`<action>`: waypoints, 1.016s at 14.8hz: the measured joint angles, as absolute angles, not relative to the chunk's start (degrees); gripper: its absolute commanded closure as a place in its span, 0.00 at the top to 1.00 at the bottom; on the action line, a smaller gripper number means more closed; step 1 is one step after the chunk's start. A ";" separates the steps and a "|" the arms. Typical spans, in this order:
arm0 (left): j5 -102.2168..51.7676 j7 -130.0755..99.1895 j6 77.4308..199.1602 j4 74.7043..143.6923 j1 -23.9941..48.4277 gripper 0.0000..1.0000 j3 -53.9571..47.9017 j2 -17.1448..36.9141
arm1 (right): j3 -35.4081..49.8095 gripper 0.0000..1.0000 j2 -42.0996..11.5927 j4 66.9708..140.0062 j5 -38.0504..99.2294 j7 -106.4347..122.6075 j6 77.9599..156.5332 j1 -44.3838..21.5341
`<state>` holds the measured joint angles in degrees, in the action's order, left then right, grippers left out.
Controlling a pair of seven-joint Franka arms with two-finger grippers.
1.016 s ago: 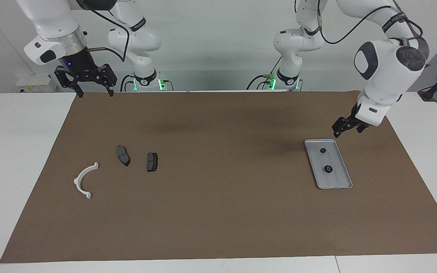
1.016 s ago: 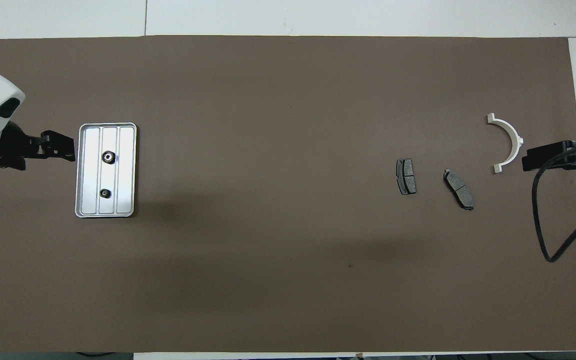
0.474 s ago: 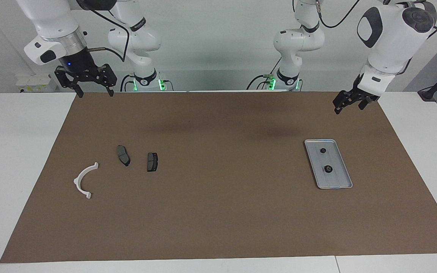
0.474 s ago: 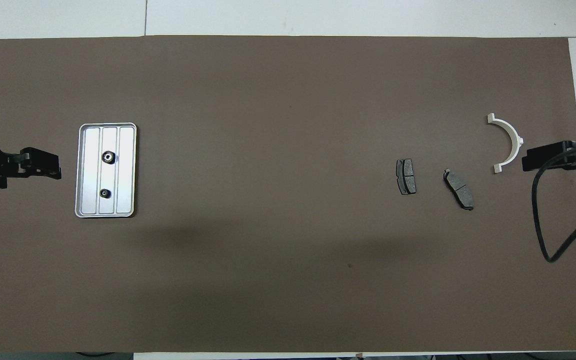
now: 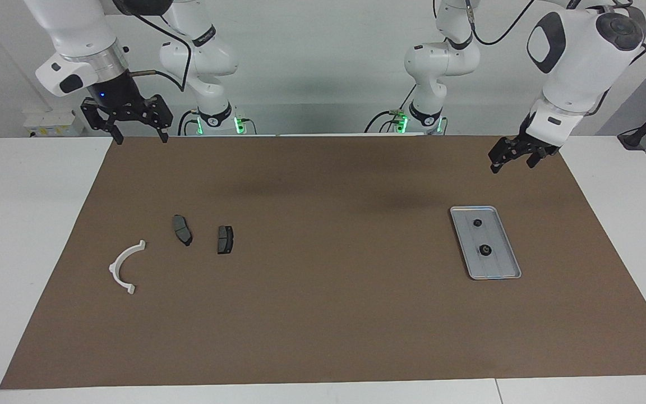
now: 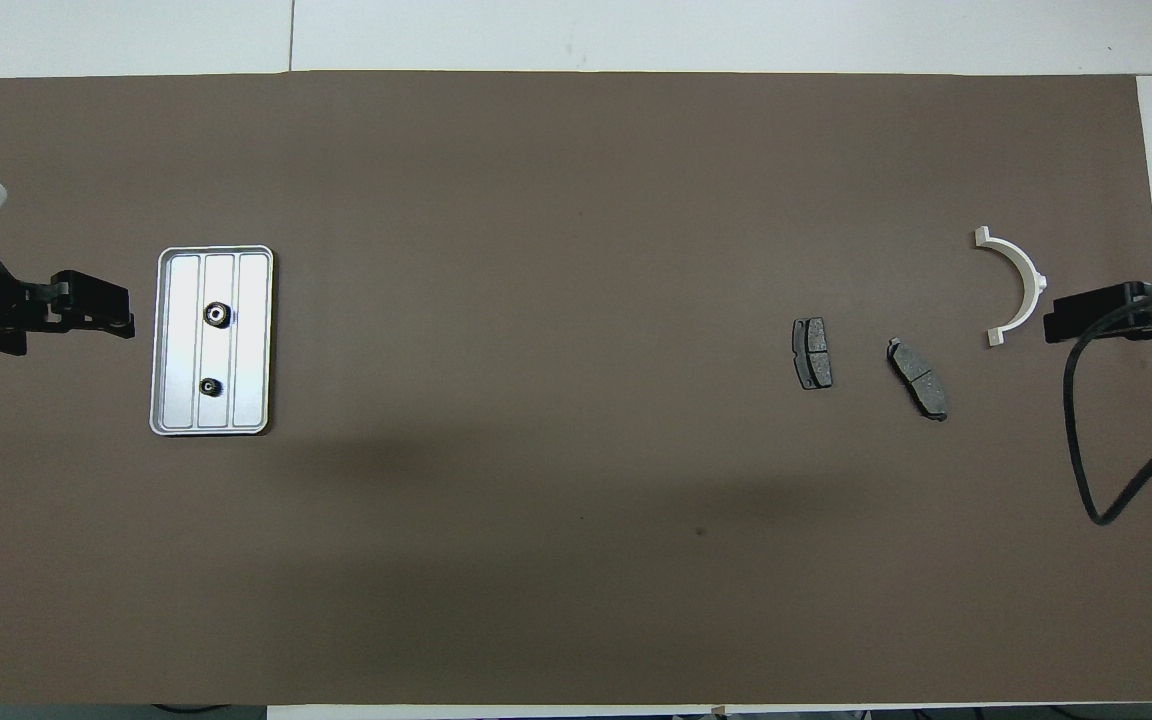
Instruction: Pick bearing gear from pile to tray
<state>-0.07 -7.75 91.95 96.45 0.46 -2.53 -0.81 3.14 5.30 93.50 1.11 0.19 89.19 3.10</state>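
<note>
the wide brown paper mat [image 5: 323, 314] covers most of the white bench [image 5: 26, 224], w/ lots of bare mat through the middle. the left arm has pulled up and back from where it hung low by the tray a sec ago; its hand [image 5: 511, 154] now hovers over bare mat toward the left arm's end, apart from the tray, carrying nothing; can't tell if the fingers are apart or closed. i'd read that as a drop-off done.

the flat silver-grey rectangular metal tray [image 5: 511, 264] sits well in from the mat edges, and two small black round bearing gears [image 5: 485, 250] lie in it, spaced apart along its length.

the right hand [image 5: 127, 120] waits, spread wide and grasping nothing, high over the mat edge by the robots.

at the right arm's end: a white half-ring bracket [image 5: 124, 268], then two dark grey brake-pad pieces [image 5: 182, 229] just beside each other, not touching. no black rings left there afaict, so the task looks finished or close. plenty of room around every part; nothing near a bench edge.
</note>
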 measured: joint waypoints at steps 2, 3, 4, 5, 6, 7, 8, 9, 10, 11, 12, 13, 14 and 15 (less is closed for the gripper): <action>-0.13 -7.75 89.88 94.58 0.46 1.00 -2.51 -0.83 | 3.14 1.00 5.30 93.50 1.11 0.19 89.19 3.10; -0.14 -7.75 89.70 94.18 0.46 1.00 -2.52 -0.82 | 3.13 1.00 5.30 93.51 1.11 0.19 89.19 3.10; -0.14 -7.75 89.65 94.03 0.46 1.00 -2.51 -0.82 | 3.13 1.00 5.31 93.51 1.11 0.19 89.19 3.10; -0.14 -7.75 89.64 94.00 0.46 1.00 -2.50 -0.82 | 3.13 1.00 5.30 93.51 1.11 0.19 89.19 3.10; -0.14 -7.75 89.72 93.93 0.46 1.00 -2.48 -0.81 | 3.13 1.00 5.31 93.51 1.11 0.19 89.19 3.10; -0.14 -7.75 90.03 93.84 0.46 1.00 -2.45 -0.80 | 3.13 1.00 5.31 93.51 1.11 0.19 89.19 3.10; -0.14 -7.75 90.38 93.77 0.46 1.00 -2.41 -0.80 | 3.13 1.00 5.31 93.52 1.11 0.19 89.19 3.10; -0.14 -7.75 90.45 93.65 0.44 1.00 -2.37 -0.79 | 3.13 1.00 5.31 93.52 1.11 0.19 89.19 3.10; -0.14 -7.75 90.44 93.49 0.41 1.00 -2.29 -0.79 | 3.13 1.00 5.31 93.52 1.11 0.19 89.19 3.10; -0.14 -7.75 90.41 93.27 0.40 1.00 -2.20 -0.78 | 3.13 1.00 5.31 93.52 1.11 0.19 89.19 3.10; -0.14 -7.75 90.40 93.04 0.39 1.00 -2.15 -0.77 | 3.13 1.00 5.31 93.52 1.11 0.19 89.19 3.10; -0.14 -7.75 90.38 92.78 0.39 1.00 -2.14 -0.78 | 3.13 1.00 5.31 93.52 1.11 0.19 89.19 3.10; -0.14 -7.75 90.36 92.58 0.39 1.00 -2.14 -0.78 | 3.13 1.00 5.31 93.52 1.11 0.19 89.19 3.10; -0.14 -7.75 90.36 92.49 0.39 1.00 -2.14 -0.78 | 3.13 1.00 5.31 93.52 1.11 0.19 89.19 3.10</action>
